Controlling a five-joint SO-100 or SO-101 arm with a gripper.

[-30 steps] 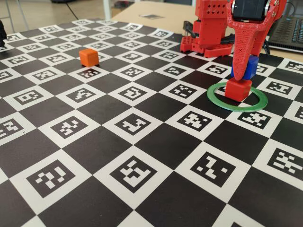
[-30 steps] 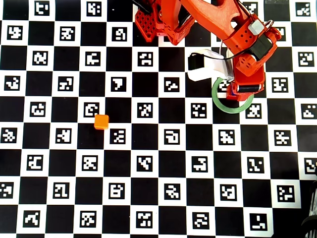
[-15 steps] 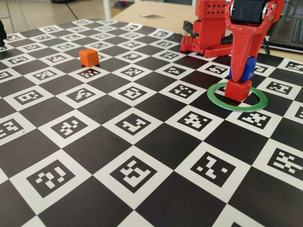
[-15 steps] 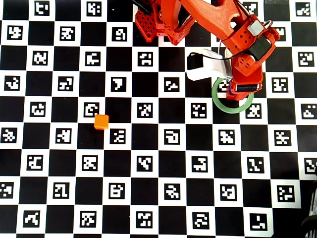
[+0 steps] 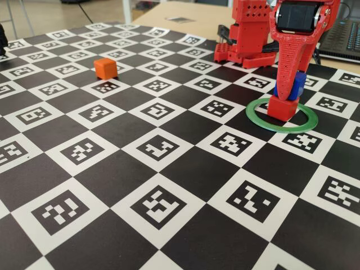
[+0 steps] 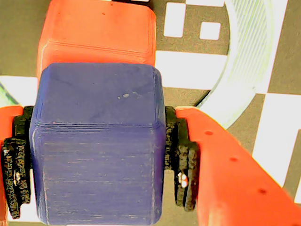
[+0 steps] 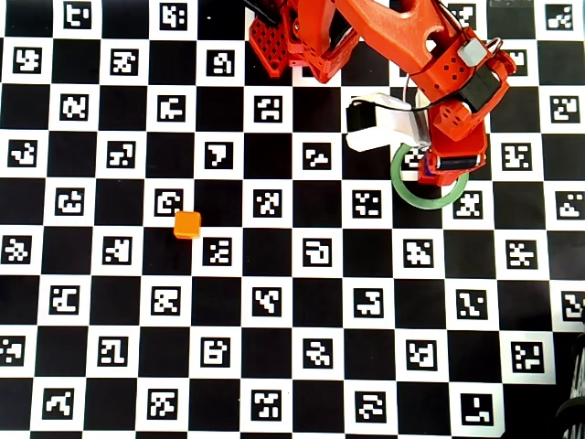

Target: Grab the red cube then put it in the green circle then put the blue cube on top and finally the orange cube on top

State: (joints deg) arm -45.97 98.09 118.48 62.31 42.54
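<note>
In the fixed view, my hand (image 5: 288,84) is closed on the blue cube (image 5: 296,85) and hangs right over the red cube (image 5: 282,107), which sits inside the green circle (image 5: 256,119). I judge the blue cube to be just above the red one's top face, though I cannot tell whether they touch. The orange cube (image 5: 106,67) waits well apart, far to the left on the checkered tabletop (image 5: 169,185).

In the wrist view, my black ridged pads (image 6: 186,176) press the blue cube (image 6: 96,146) on its left and right faces. Its skin is matte with fine printed layer lines and rounded edges. The red cube (image 6: 99,33) shows beyond it, toward the top of the picture, so the stack looks slightly offset that way. The ring (image 6: 247,70) is thin, flat and pale.

In the overhead view, my arm covers both cubes; only the ring (image 7: 402,187) and the orange cube (image 7: 187,224) show clearly.
</note>
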